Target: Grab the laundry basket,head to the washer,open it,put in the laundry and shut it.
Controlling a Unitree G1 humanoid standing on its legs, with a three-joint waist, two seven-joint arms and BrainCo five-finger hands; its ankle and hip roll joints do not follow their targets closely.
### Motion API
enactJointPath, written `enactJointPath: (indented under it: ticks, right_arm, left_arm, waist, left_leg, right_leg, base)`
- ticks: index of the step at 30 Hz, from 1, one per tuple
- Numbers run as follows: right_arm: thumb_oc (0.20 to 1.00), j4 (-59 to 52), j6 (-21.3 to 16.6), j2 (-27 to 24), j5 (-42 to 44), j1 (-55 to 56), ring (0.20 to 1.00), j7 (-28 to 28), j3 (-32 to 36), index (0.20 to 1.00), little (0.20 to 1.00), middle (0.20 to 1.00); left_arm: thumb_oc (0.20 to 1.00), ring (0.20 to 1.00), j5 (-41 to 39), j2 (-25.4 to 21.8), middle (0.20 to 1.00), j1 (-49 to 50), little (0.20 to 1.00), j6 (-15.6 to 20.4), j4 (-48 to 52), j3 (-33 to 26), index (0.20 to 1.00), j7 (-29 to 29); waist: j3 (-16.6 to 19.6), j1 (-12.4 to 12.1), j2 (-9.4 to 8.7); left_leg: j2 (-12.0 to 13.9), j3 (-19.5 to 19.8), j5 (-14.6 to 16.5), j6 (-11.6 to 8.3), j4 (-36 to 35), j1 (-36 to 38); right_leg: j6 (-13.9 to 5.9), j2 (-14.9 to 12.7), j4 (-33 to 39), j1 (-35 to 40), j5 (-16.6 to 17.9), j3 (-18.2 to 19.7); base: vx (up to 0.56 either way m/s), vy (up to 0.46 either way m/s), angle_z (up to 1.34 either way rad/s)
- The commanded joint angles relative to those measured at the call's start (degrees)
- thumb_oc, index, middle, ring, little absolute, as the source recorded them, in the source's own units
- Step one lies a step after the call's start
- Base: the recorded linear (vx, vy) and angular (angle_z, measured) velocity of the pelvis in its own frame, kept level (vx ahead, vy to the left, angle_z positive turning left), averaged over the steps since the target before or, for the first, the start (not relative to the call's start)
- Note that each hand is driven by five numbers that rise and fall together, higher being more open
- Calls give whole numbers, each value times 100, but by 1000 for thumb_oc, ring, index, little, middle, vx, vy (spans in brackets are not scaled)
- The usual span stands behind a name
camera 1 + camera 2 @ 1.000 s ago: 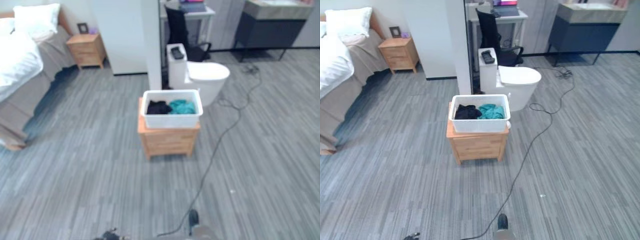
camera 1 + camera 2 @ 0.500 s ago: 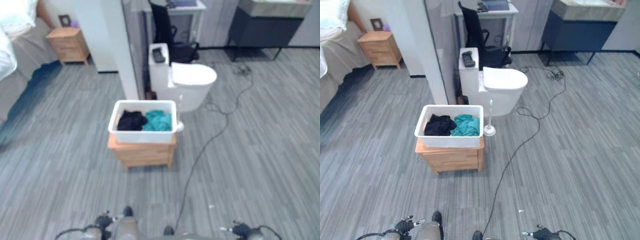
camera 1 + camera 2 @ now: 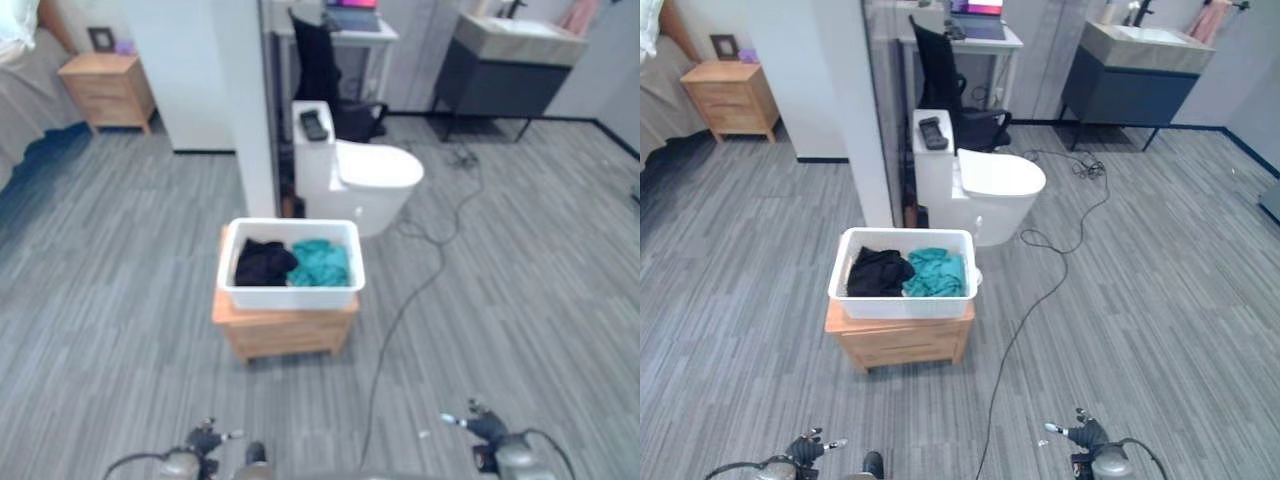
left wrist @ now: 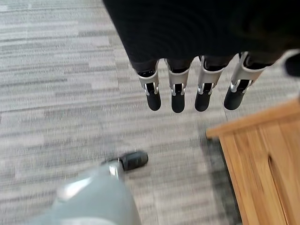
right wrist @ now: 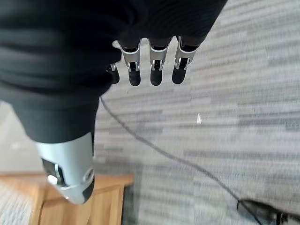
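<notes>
A white laundry basket stands on a low wooden cabinet in the middle of the floor. Inside it lie a black garment and a teal garment. My left hand hangs open above the grey floor, with its fingers straight and a corner of the wooden cabinet just beyond them. My right hand is also open over the floor, holding nothing, and the cabinet shows past its thumb. Both hands are apart from the basket.
A white toilet stands right behind the basket, beside a white partition wall. Further back are a black chair at a desk, a dark vanity at the right and a wooden nightstand at the left.
The camera has moved: the whole picture shifted, the bed slid out at the left and the basket looks nearer. The basket still sits on its cabinet.
</notes>
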State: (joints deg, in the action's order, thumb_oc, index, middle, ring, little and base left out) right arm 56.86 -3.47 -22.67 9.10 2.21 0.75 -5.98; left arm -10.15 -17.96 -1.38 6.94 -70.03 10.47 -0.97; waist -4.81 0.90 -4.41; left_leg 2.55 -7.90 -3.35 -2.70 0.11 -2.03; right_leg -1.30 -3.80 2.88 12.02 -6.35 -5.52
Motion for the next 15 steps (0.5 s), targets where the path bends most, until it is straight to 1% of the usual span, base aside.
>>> enactJointPath:
  ticks: [1, 2, 3, 4, 5, 6, 8, 9, 10, 11, 12, 13, 14, 15]
  right_arm:
    - [1000, -237, -124, -389, 174, 40, 1000, 147, 328, 1000, 1000, 1000]
    - [1000, -237, -123, -419, 149, 53, 1000, 166, 347, 1000, 1000, 1000]
    - [1000, -164, -117, -446, 156, 33, 1000, 182, 401, 1000, 1000, 1000]
    - [1000, -163, -118, -446, 156, 33, 1000, 181, 401, 1000, 1000, 1000]
    - [1000, -32, -108, -455, 168, 13, 1000, 178, 432, 1000, 1000, 1000]
    - [1000, 11, -89, -450, 174, -6, 1000, 167, 436, 1000, 1000, 1000]
    - [1000, 133, -60, -476, 207, -128, 1000, 149, 419, 1000, 1000, 1000]
    - [1000, 194, -65, -479, 290, -230, 1000, 153, 384, 1000, 1000, 1000]
    - [1000, 195, -66, -478, 290, -231, 1000, 153, 384, 1000, 1000, 1000]
    - [1000, 227, -60, -468, 314, -316, 1000, 167, 330, 1000, 1000, 1000]
    - [1000, 240, -57, -457, 325, -374, 1000, 163, 279, 1000, 1000, 1000]
    - [1000, 257, -48, -452, 321, -449, 1000, 162, 186, 1000, 1000, 1000]
    - [1000, 264, -43, -457, 326, -479, 1000, 160, 151, 1000, 1000, 1000]
    - [1000, 244, -36, -460, 323, -518, 1000, 151, 107, 1000, 1000, 1000]
  left_arm:
    - [1000, 1000, -76, -136, 1000, 68, 1000, 163, 310, 1, 1000, -86]
    - [1000, 1000, -98, -144, 1000, 75, 1000, 159, 422, 23, 1000, -78]
    - [1000, 1000, -91, -134, 1000, 72, 1000, 169, 545, 90, 1000, -63]
    - [1000, 1000, -91, -134, 1000, 73, 1000, 168, 546, 91, 1000, -63]
    - [1000, 1000, -75, -129, 1000, 30, 1000, 152, 585, 165, 1000, -41]
    - [1000, 1000, -55, -141, 1000, 13, 1000, 144, 697, 211, 1000, -12]
    - [1000, 1000, -7, -199, 1000, -53, 1000, 126, 992, 363, 1000, 34]
    - [1000, 1000, 13, -251, 1000, -108, 1000, 127, 1120, 462, 1000, 46]
    - [1000, 1000, 13, -251, 1000, -108, 1000, 126, 1120, 461, 1000, 46]
    - [1000, 1000, -5, -277, 1000, -122, 1000, 124, 1202, 497, 1000, 51]
    - [1000, 1000, -21, -278, 1000, -133, 1000, 122, 1225, 505, 1000, 48]
    - [1000, 1000, -12, -301, 1000, -170, 1000, 125, 1308, 540, 1000, 48]
    - [1000, 1000, -18, -312, 1000, -196, 1000, 138, 1325, 558, 1000, 46]
    - [1000, 1000, 4, -306, 1000, -253, 1000, 154, 1340, 585, 1000, 55]
  waist:
    - [109, -217, 30]
    - [85, -222, 19]
    - [99, -236, 26]
    - [98, -237, 25]
    - [109, -237, 40]
    - [98, -236, 60]
    - [-61, -164, 116]
    - [-195, -106, 169]
    - [-195, -110, 167]
    - [-253, -86, 236]
    - [-286, -79, 254]
    - [-299, -48, 277]
    - [-316, -8, 279]
    - [-329, 72, 249]
  left_leg:
    - [544, 140, 379, -240, 1111, -579]
    - [522, 175, 446, -226, 1298, -680]
    - [415, 241, 666, -120, 1446, -746]
    - [412, 241, 672, -117, 1451, -747]
    - [315, 265, 759, -20, 1416, -683]
    - [252, 275, 816, 62, 1386, -634]
    - [127, 311, 918, 239, 1370, -531]
    - [91, 326, 964, 327, 1362, -452]
    - [90, 322, 966, 327, 1364, -454]
    - [79, 329, 1016, 374, 1318, -336]
    - [51, 307, 1055, 402, 1296, -256]
    - [-34, 306, 1151, 406, 1171, 9]
    - [-51, 328, 1188, 379, 1104, 129]
    - [-76, 354, 1278, 306, 1019, 317]
  right_leg:
    - [-625, -676, -348, -405, 192, 254]
    - [-630, -700, -377, -404, 176, 246]
    - [-689, -769, -490, -399, 141, 222]
    - [-692, -772, -495, -399, 136, 222]
    - [-736, -834, -828, -487, 134, 218]
    - [-761, -841, -1182, -641, 180, 235]
    - [-846, -821, -2228, -1248, 653, 443]
    - [-862, -741, -2704, -1565, 869, 559]
    - [-863, -741, -2710, -1571, 867, 565]
    - [-881, -756, -2935, -1833, 976, 509]
    - [-881, -797, -3007, -1974, 1019, 450]
    - [-830, -927, -2622, -2150, 1052, 236]
    - [-842, -984, -2340, -2223, 1057, 187]
    - [-883, -1075, -1665, -2204, 1056, 168]
  base:
    - [6, 65, 12]
    - [56, 155, 25]
    - [56, 135, 24]
    - [98, 186, 24]
    - [66, 141, 14]
    - [66, 209, 22]
    - [-6, 197, 28]
    - [-19, 132, 27]
    - [25, 119, 18]
    - [57, 71, 33]
    - [219, 73, 23]
    - [282, -6, 15]
    - [414, -116, -13]
    - [257, -118, -10]
